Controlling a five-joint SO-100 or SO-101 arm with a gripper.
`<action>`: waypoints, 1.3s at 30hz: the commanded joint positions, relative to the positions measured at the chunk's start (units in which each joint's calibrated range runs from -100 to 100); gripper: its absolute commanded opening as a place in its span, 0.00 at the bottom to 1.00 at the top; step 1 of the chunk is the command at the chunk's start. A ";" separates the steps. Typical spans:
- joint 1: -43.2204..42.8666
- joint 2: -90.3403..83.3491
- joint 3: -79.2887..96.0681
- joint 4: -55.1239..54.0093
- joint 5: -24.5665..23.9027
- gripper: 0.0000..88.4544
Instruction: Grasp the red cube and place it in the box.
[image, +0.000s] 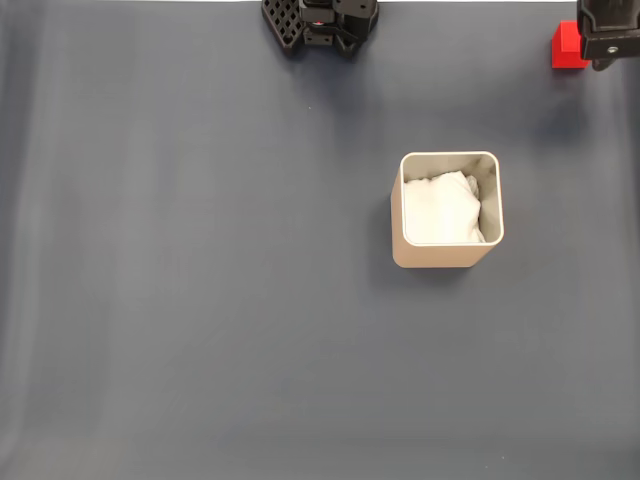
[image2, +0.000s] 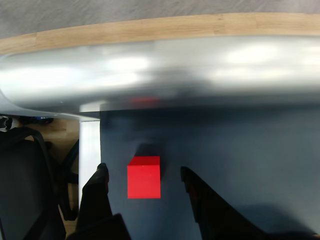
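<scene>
The red cube (image: 567, 46) sits at the top right corner of the dark grey mat in the fixed view, just left of the black gripper (image: 607, 45). In the wrist view the red cube (image2: 144, 177) rests on the mat between the two black fingers (image2: 100, 187) of my gripper (image2: 143, 177). The jaws stand open, a little wider than the cube, with a gap on each side. The beige box (image: 446, 259) with white padding stands right of centre in the fixed view, well below and left of the cube.
A second black gripper (image: 320, 22) is at the top centre edge. A shiny grey raised rim (image2: 160, 70) and a wooden strip (image2: 150, 27) lie just beyond the cube. The mat's edge (image2: 90, 150) runs close to the left finger.
</scene>
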 joint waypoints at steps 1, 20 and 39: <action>-1.11 -0.21 0.01 -1.13 -0.68 0.41; -4.45 -3.85 9.22 -4.99 -3.22 0.41; -1.96 -3.76 8.76 -6.22 -1.47 0.41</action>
